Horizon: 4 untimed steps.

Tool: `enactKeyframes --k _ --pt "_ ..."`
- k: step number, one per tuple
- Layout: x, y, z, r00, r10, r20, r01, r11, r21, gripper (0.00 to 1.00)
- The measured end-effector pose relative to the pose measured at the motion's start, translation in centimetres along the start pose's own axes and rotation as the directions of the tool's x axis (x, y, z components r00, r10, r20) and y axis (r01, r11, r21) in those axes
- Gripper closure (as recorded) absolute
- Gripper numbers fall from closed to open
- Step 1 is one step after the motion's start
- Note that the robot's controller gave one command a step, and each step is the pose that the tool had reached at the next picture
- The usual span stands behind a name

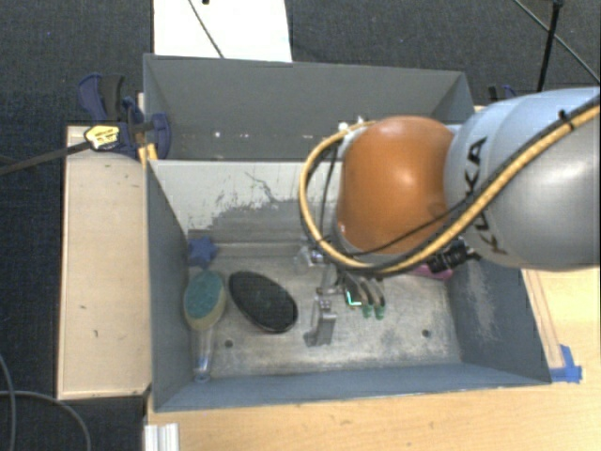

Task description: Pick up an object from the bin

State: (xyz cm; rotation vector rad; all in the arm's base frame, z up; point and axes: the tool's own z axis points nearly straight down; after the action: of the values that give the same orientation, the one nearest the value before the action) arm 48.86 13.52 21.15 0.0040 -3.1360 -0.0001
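Your clear passage: bare floor at the bin's (413, 338) front-right. Left side crowded: teal-headed brush (204, 299) along the left wall, black oval pad (263, 301) just beside it, small blue piece (200, 249) behind. Pink item (439, 269) near the right wall, partly under the arm (526, 195).

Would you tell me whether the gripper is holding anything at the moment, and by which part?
Nothing seems held: the gripper hangs just right of the black oval brush, apart from it.
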Motion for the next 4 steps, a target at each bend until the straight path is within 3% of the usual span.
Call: enactKeyframes --k 1,2,3,4 --pt "-5.2 4.2 14.4 0.968 0.25 0.001 -0.25 0.968 0.0 0.0" --pt "-4.0 4.2 11.0 0.936 0.353 0.008 -0.353 0.936 -0.004 0.0" --pt "-4.4 4.1 10.0 0.91 0.415 0.009 -0.414 0.91 -0.006 0.0" --pt "-5.1 4.1 14.2 0.794 0.608 0.003 -0.608 0.794 -0.001 0.0"
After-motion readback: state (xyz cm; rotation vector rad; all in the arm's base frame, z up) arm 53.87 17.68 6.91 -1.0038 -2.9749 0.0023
